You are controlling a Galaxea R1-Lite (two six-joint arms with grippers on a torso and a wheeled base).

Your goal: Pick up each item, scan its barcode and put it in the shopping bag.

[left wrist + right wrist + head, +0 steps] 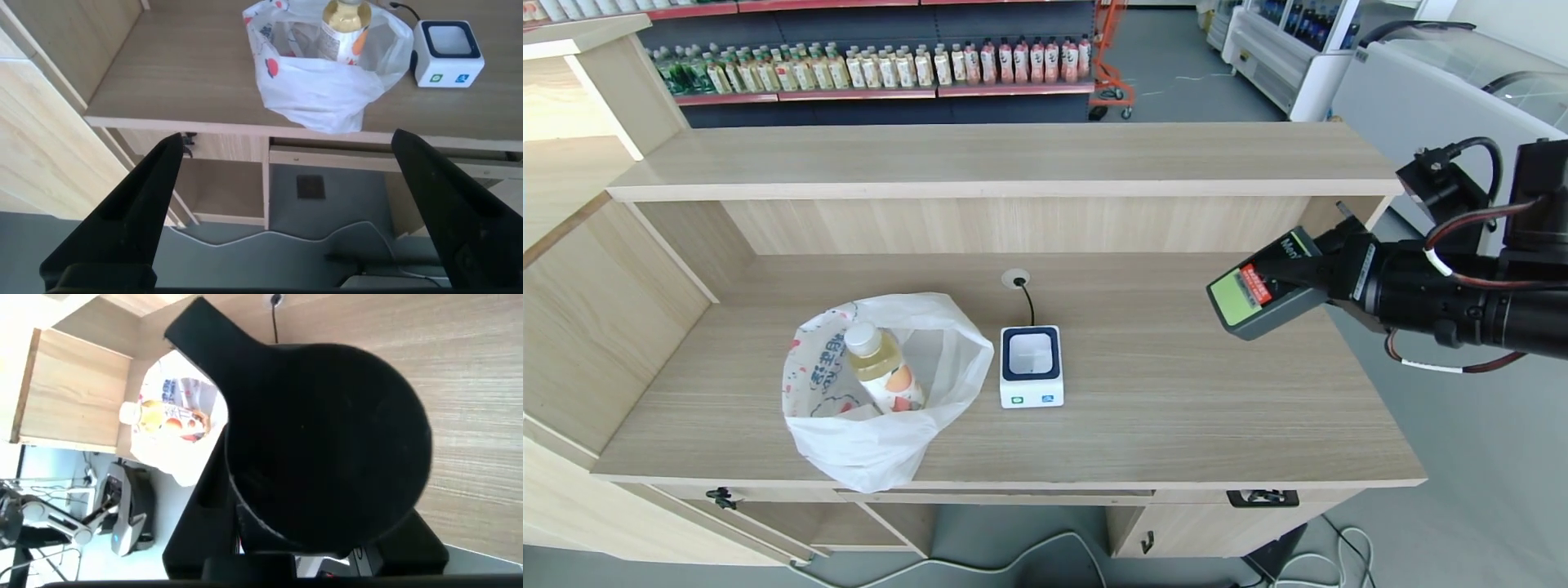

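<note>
The box [1262,296], dark grey with a pale green face and a red label, is in the air over the right part of the tabletop [1176,408]. It is tilted, with its green face turned toward the 9 o'clock side. The right hand [1311,273] is clamped on its far end and comes in from the 3 o'clock side.

At 9 o'clock from the box, well apart from it, the scanner [1031,366] sits flat on the tabletop. It is a white block with a dark-framed window facing up and two small marks, one green and one blue, on its near face. A black cable [1027,304] runs from its 12 o'clock side to a round hole [1015,278] in the wood.

Just beside the scanner, at its 9 o'clock, lies the shopping bag [882,449], white plastic with its mouth open upward. A bottle [882,367] of yellowish drink with a white cap leans inside it, its neck clear of the plastic.

The left hand [286,212] hangs off the near edge of the tabletop, higher than its surface, its two dark fingers [139,220] spread wide apart with nothing between them.

At 12 o'clock a raised ledge [1005,163] backs the tabletop. Beyond it are store shelves [874,69] lined with drink bottles, and chest freezers [1437,90] stand at about 2 o'clock.
</note>
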